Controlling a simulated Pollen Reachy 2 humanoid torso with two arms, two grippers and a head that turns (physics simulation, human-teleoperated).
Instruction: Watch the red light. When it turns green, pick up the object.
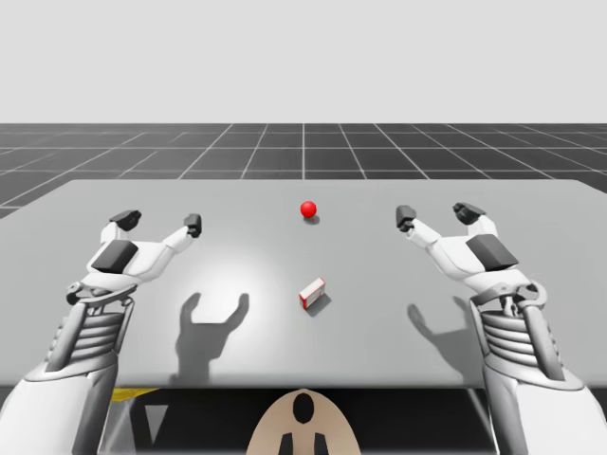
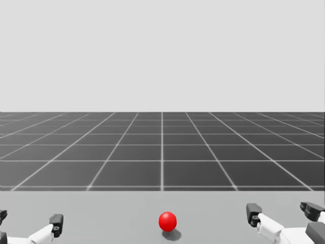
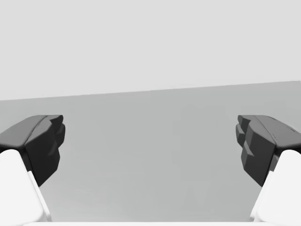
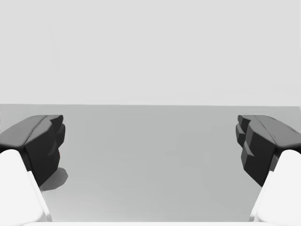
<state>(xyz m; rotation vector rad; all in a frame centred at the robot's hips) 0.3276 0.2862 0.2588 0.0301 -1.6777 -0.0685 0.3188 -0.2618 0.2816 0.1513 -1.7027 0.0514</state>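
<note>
The head view's edge cuts off our left gripper (image 2: 28, 221) and right gripper (image 2: 282, 211). In the right wrist view, a finger (image 4: 41, 141) hides most of the light (image 4: 58, 153).

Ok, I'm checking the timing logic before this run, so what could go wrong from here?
1. The light is red, so reaching now would probably jump the cue.
2. The small red and white box lies at a slant. A gripper that is not turned to match may shove it rather than grip it.
3. The left gripper and right gripper hover open on either side of the box. If both reach for it, they could collide.
</note>
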